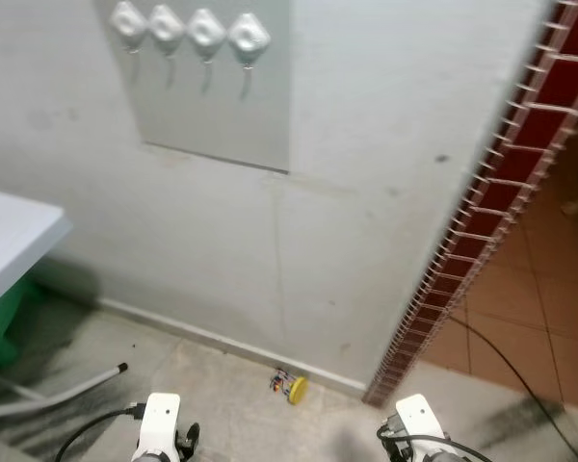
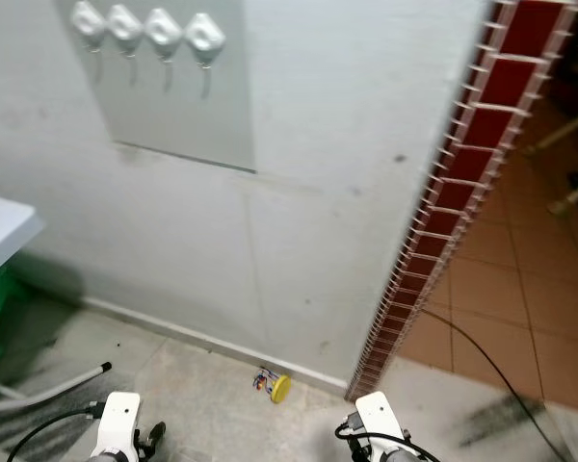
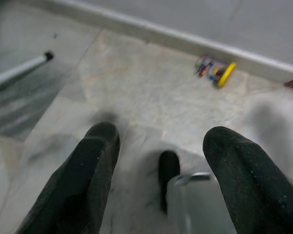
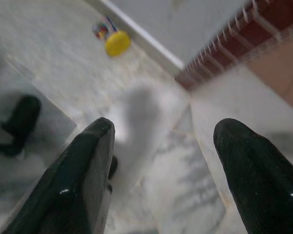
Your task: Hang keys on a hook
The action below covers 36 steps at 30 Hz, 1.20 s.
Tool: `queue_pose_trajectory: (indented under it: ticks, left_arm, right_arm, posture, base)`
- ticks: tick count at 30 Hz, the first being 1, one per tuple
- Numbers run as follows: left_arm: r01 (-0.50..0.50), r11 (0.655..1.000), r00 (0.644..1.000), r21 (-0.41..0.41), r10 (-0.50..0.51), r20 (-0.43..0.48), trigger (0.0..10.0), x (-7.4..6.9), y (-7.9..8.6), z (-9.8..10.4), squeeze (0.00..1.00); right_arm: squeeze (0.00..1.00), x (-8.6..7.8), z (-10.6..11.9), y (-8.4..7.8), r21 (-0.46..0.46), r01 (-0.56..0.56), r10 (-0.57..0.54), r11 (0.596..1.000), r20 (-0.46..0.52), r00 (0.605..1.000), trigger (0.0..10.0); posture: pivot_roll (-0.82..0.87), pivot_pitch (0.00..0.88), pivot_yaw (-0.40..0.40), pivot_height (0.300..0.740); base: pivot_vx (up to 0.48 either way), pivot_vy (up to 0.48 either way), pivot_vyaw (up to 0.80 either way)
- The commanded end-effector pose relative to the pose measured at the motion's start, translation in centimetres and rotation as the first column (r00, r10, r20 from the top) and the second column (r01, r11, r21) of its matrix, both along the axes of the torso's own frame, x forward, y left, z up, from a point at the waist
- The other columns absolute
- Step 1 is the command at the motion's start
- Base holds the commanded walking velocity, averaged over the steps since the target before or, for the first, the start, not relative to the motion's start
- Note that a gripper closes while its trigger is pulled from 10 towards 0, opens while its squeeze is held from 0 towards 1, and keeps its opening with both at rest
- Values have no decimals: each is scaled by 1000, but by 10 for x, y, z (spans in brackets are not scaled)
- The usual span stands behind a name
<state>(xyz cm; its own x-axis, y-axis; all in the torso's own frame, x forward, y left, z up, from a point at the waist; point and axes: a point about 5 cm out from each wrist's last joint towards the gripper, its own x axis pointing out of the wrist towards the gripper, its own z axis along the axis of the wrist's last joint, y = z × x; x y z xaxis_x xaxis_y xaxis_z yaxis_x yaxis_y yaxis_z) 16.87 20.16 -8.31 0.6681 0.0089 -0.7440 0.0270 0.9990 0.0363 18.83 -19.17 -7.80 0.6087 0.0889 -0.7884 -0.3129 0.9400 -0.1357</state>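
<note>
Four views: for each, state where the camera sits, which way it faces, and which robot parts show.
Left and right eye views: head, facing forward and down at the grey wall with its row of four silver wall hooks; both arms' tops show.
Left wrist view: along the open left end effector at the marble floor.
Right wrist view: along the open right end effector at the floor.
All share the small yellow and multicoloured object by the white baseboard.
</note>
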Motion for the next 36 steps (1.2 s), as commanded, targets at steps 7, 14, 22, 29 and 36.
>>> queue_pose_trajectory:
  ticks: [7, 14, 22, 29, 36]
  left_arm:
    - [5, 1000, 1000, -1, -5, 20, 10000, 6, -1, 3, 0]
    - [-10, 1000, 999, -12, 10, 35, 10000, 11, 0, 5, 0]
    - [-5, 1000, 999, -12, 6, 37, 10000, 12, -2, 6, 0]
    - [-12, 1000, 999, -18, 13, 38, 10000, 13, -3, 6, 0]
    - [-16, 1000, 999, -22, 17, 44, 10000, 14, -3, 6, 0]
  right_arm:
    - [0, -3, -1, -4, -3, -7, 7, 1000, -6, 1000, 10000]
    - [0, -1, 1, -6, -5, -5, 5, 1000, -1, 1000, 10000]
    - [0, 1, 2, -7, -5, -11, 11, 1000, 2, 1000, 10000]
    - [0, 1, 2, -7, -8, -14, 14, 1000, 1, 1000, 10000]
    - [0, 1, 2, -7, -11, -19, 19, 1000, 3, 1000, 10000]
  posture:
    - [-36, 0, -21, 740]
    - [-36, 0, -22, 740]
    - [-34, 0, -26, 740]
    - [-33, 0, -28, 740]
    - [-33, 0, -27, 740]
  base:
    - [0, 0, 800]
    - [0, 0, 800]
    - [0, 0, 800]
    - [0, 0, 800]
    - [0, 0, 800]
